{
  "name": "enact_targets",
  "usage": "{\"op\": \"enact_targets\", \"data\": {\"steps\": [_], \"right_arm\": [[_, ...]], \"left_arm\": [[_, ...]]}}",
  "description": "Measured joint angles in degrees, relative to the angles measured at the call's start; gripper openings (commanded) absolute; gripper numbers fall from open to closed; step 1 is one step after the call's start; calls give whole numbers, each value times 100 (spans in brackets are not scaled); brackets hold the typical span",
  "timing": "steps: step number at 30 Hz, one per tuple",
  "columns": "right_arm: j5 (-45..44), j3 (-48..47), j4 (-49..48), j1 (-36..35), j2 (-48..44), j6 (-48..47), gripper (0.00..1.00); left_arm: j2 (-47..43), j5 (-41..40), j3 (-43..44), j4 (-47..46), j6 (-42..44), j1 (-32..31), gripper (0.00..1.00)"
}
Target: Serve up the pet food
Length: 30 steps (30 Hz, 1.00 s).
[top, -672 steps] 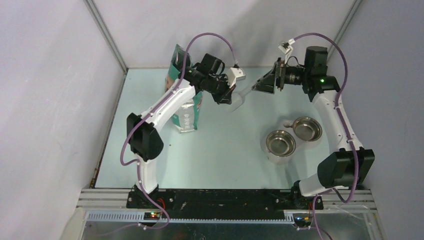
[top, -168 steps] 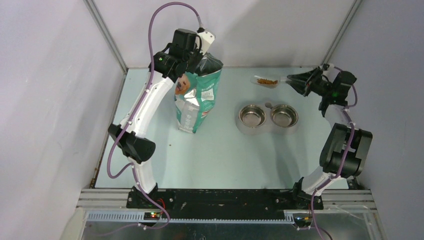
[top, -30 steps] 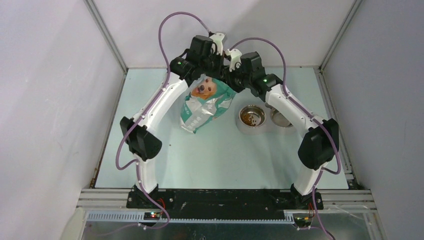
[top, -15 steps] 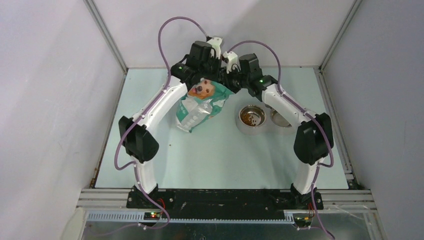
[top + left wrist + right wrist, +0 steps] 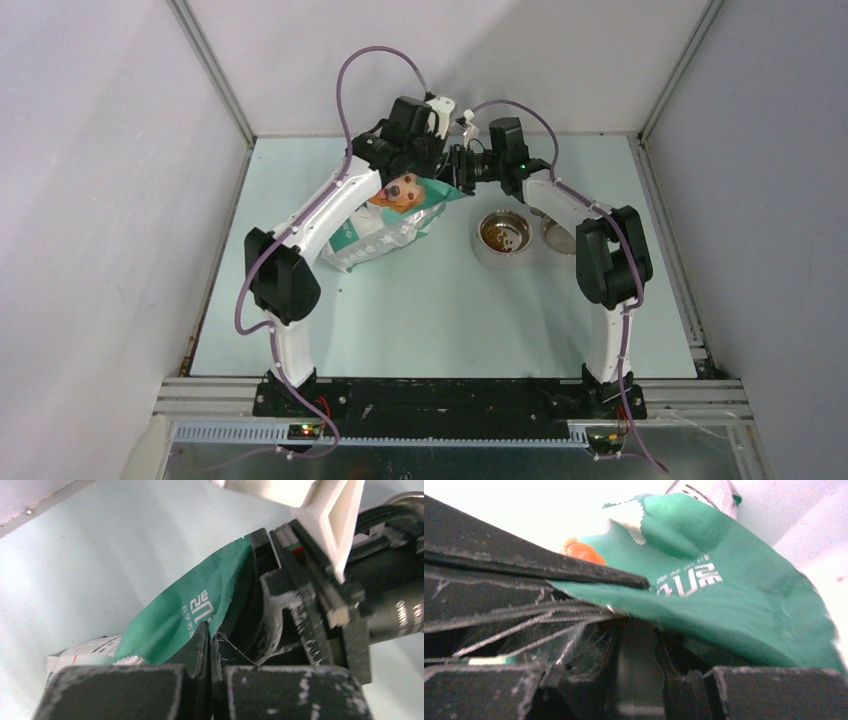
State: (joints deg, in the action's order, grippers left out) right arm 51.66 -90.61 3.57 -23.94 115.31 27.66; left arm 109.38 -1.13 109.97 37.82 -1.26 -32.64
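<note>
The left end effector (image 5: 209, 630) was clamped shut on the torn top edge of the teal-green foil bag printed with a dog's face (image 5: 390, 225), which leaned over on the pale desk (image 5: 450, 310). The right end effector (image 5: 452, 172) sat at the bag's mouth, its grip impossible to tell. Brown dry kibble (image 5: 503, 235) lay in the round steel bowl (image 5: 490, 256) just right of the bag. A slipped pinch, or a knock between the crowded wrists, could tip the bag and spill it.

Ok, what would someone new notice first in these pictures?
The left gripper and right gripper meet at the far middle of the table over a tilted green bag with a dog's face, the left pinching its top edge. Just right of it, the nearer steel bowl holds brown kibble.
</note>
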Motion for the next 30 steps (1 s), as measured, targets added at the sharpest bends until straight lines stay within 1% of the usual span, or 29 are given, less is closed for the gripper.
{"op": "enact_targets", "data": {"steps": [3, 7, 13, 19, 23, 30], "right_arm": [[315, 2, -72, 111, 0, 424, 0], [699, 7, -157, 264, -44, 822, 0], [1073, 11, -352, 485, -256, 1438, 0], [1167, 39, -713, 708, -404, 2142, 0], [1163, 68, -975, 713, -463, 2487, 0], [1108, 103, -1237, 732, -466, 2959, 0]], "left_arm": [[0, -70, 120, 136, 136, -2, 0], [0, -251, 494, 503, 295, -2, 0], [-122, -629, 782, 876, 645, 15, 0], [-160, -909, 1274, 1375, 929, 131, 0], [-157, -1014, 1644, 1821, 1012, 179, 0], [-160, -1204, 1700, 1934, 1189, 179, 0]]}}
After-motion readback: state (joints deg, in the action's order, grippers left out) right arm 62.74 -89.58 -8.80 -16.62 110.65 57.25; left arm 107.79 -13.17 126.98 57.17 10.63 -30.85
